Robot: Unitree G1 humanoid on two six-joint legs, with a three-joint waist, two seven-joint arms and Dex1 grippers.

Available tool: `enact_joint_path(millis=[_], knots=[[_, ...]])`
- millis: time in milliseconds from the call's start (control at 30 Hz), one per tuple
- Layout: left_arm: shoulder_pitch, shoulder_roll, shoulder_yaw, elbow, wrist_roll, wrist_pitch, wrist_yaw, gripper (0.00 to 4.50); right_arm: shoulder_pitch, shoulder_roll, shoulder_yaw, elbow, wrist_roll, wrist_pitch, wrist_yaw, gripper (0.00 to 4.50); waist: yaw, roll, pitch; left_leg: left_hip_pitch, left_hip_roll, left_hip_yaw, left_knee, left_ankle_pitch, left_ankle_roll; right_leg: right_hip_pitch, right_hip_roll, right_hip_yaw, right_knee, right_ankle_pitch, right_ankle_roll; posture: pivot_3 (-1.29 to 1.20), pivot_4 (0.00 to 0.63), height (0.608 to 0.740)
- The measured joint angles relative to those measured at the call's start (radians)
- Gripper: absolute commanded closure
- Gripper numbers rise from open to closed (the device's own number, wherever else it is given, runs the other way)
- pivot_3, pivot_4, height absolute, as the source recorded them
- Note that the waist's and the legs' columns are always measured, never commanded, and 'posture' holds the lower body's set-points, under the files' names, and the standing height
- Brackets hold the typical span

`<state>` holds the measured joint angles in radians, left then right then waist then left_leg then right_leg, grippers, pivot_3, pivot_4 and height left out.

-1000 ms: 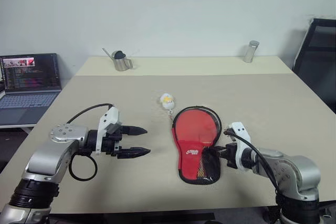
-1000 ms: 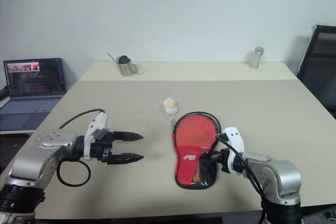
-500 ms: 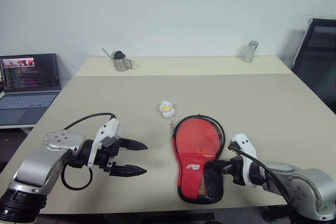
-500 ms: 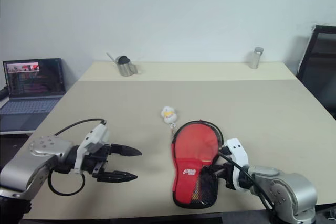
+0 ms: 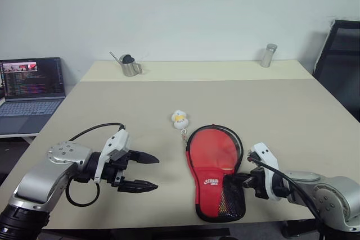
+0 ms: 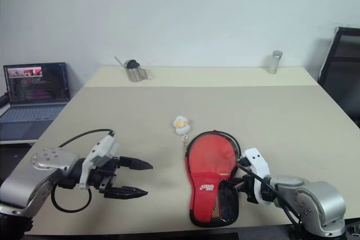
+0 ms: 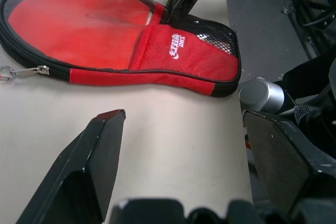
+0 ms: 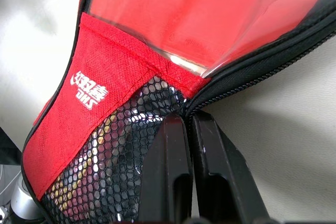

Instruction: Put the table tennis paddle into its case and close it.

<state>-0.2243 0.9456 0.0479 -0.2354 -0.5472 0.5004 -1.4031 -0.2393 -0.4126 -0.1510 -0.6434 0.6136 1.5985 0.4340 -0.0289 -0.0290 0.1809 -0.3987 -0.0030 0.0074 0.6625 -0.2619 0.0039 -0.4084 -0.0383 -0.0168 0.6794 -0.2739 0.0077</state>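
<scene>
The case (image 5: 216, 170) lies flat on the beige table (image 5: 281, 116), lower centre-right of the head view, red side up, with the clear window over the round end and the black mesh pocket (image 5: 232, 200) at the narrow end toward the table's near edge. The red face of the table tennis paddle (image 7: 73, 19) shows through the window; the paddle sits inside the case. A zip pull on a ring (image 7: 23, 71) lies on the table at the case's round end, beside a small white and yellow plush keychain (image 5: 179, 118).

The right gripper (image 8: 189, 124), lower right of the head view, has its fingers pressed together at the case edge, where the black zipper band meets the mesh pocket. The edge of the case is pinched between them.

The left gripper (image 5: 143, 171), lower left, hangs above the table with its fingers (image 5: 147, 158) spread wide, apart from the case, holding nothing.

Upper left: a laptop (image 5: 31, 85). Far table edge: a metal pitcher (image 5: 130, 64) and a metal cylinder (image 5: 269, 55).
</scene>
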Motion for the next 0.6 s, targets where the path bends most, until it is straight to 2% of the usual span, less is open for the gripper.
enact_joint_path(millis=[133,233,600], knots=[[0.000,-0.006,-0.001,0.000,0.000,-0.007,0.010,0.59,-0.002,0.000,0.000,0.000,-0.001,0.002,-0.004,4.48,0.000,0.000,0.000,0.000,0.000,0.000,0.000,0.000,0.000,0.000,0.000,0.000,0.000,0.000,0.000,0.00,0.150,0.740],[-0.002,-0.008,-0.002,0.001,0.001,-0.008,0.018,0.59,-0.002,0.003,-0.005,0.000,-0.001,0.008,-0.017,3.80,0.000,0.000,0.000,0.000,0.000,0.000,0.000,0.000,0.000,0.000,0.000,0.000,0.000,0.000,0.000,0.00,0.150,0.740],[-0.022,-0.057,-0.003,0.018,0.002,0.004,0.096,0.59,-0.004,0.002,-0.068,-0.095,0.045,0.008,-0.042,0.03,0.000,0.000,0.000,0.000,0.000,0.000,0.000,0.000,0.000,0.000,0.000,0.000,0.000,0.000,0.000,0.00,0.150,0.740]])
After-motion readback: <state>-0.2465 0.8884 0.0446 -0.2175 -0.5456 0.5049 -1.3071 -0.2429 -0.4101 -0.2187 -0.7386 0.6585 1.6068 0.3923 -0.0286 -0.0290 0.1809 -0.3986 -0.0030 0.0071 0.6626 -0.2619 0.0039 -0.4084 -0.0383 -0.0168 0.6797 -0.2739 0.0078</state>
